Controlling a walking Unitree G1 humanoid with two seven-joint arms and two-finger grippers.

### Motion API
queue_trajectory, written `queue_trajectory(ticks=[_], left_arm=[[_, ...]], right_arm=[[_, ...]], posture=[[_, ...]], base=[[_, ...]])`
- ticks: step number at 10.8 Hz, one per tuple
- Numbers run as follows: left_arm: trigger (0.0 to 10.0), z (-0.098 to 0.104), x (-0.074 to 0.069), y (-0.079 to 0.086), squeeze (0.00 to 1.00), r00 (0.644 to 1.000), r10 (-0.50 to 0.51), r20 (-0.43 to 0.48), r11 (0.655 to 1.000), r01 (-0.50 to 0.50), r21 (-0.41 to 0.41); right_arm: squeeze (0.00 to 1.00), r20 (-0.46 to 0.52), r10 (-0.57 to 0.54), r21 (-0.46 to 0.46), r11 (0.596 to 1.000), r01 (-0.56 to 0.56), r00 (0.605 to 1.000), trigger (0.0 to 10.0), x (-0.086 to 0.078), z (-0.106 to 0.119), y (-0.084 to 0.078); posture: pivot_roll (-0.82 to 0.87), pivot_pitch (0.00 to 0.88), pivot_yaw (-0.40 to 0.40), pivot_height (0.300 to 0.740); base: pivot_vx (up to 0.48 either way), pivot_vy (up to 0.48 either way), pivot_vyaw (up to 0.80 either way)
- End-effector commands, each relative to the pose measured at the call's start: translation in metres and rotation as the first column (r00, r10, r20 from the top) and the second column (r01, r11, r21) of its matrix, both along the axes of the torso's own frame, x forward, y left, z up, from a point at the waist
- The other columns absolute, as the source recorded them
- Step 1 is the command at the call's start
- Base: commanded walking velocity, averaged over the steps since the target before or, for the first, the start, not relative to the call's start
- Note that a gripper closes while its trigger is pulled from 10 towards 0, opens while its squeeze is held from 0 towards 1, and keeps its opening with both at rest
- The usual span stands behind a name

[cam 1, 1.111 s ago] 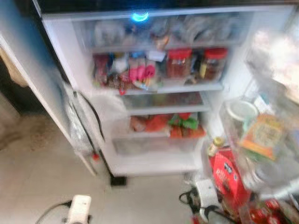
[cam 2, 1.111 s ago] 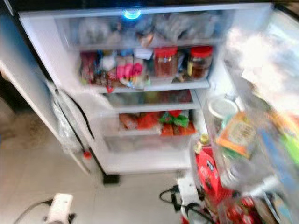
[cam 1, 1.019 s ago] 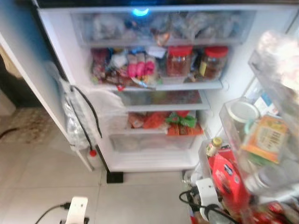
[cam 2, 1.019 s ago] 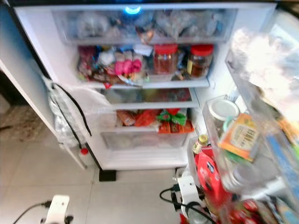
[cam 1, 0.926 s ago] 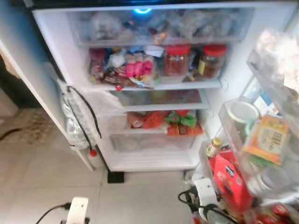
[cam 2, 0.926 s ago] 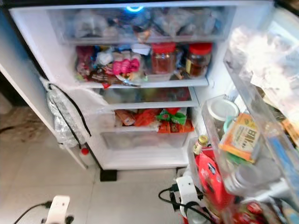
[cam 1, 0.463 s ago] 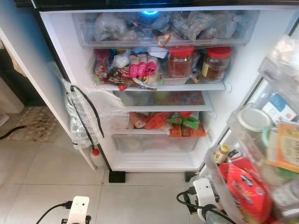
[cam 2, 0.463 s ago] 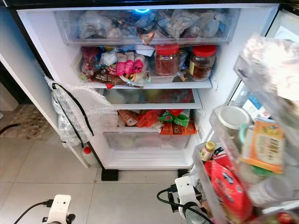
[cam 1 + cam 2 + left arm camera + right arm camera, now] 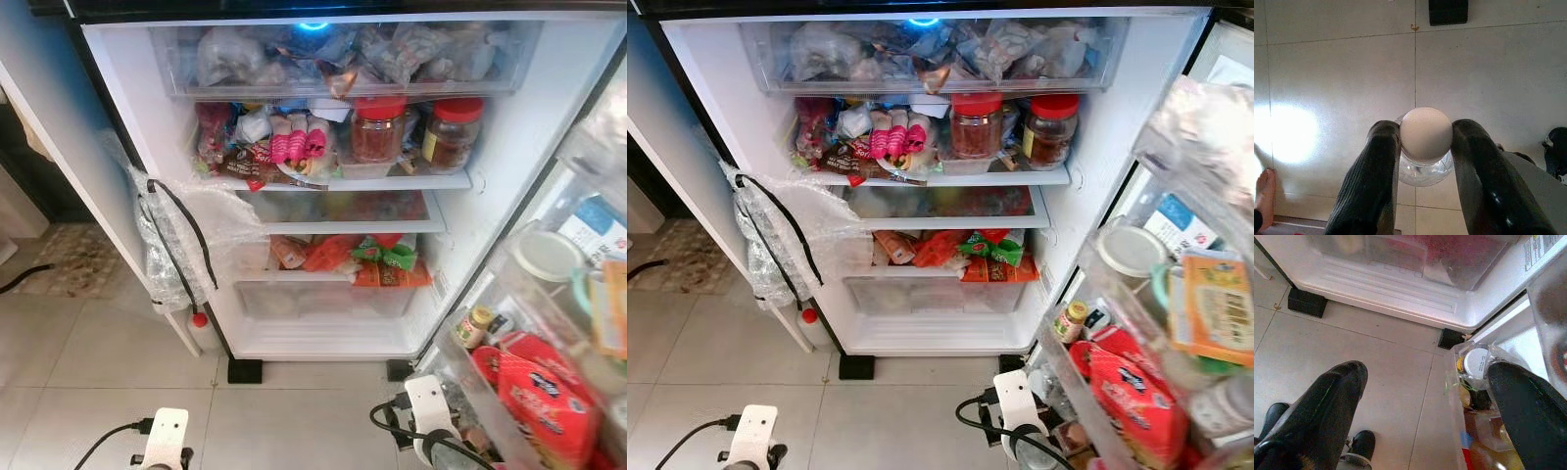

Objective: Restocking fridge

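The fridge (image 9: 490, 147) stands open before me with crowded shelves. Bags fill its top drawer (image 9: 343, 54). Two red-lidded jars (image 9: 377, 127) and pink packets sit on the shelf below, and orange and green packets (image 9: 362, 259) lie above the clear bottom drawer (image 9: 323, 299). Its door shelf (image 9: 1068, 377) at right holds a red pack (image 9: 549, 397), a small yellow-capped bottle (image 9: 474, 325) and a white-lidded tub (image 9: 547, 257). My left gripper (image 9: 1426, 134) is shut on a clear bottle (image 9: 1425, 174) with a white cap, well above the floor. My right gripper (image 9: 1427, 372) hangs open beside the door's bottom corner.
A clear plastic bag with a black strap (image 9: 171, 245) hangs off the fridge's left side, with a red-capped bottle (image 9: 199, 328) on the floor under it. Cables (image 9: 98, 450) trail over the pale tiles. A person's bare foot (image 9: 1264, 193) is at the edge of the left wrist view.
The blur has gone and the view has steadied on the fridge. The door with its shelves has swung further out to the right.
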State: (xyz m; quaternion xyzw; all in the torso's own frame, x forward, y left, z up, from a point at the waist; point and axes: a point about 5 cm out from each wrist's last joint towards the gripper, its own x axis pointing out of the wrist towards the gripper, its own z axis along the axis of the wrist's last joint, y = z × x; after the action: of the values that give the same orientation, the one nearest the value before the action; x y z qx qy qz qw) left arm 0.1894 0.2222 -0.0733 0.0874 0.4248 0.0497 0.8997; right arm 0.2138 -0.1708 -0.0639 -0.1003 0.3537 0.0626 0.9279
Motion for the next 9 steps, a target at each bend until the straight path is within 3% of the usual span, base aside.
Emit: queue_trajectory(ticks=[1, 9], left_arm=[[10.0, 0.0002, -0.0008, 0.0019, 0.0, 1.0, -0.02, -0.002, 1.0, 0.02, 0.01], [10.0, 0.001, 0.0016, 0.0015, 0.0, 1.0, -0.017, -0.002, 1.0, 0.017, 0.008]], right_arm=[[0.0, -0.012, 0.007, 0.004, 1.0, -0.007, 1.0, 10.0, -0.0021, -0.0016, 0.002], [0.0, -0.014, 0.009, 0.006, 1.0, -0.009, 1.0, 10.0, -0.0028, -0.002, 0.0029]], posture=[[-0.1, 0.069, 0.012, 0.74], [-0.1, 0.075, 0.012, 0.74]], base=[[0.0, 0.0, 0.0], [0.0, 0.0, 0.0]])
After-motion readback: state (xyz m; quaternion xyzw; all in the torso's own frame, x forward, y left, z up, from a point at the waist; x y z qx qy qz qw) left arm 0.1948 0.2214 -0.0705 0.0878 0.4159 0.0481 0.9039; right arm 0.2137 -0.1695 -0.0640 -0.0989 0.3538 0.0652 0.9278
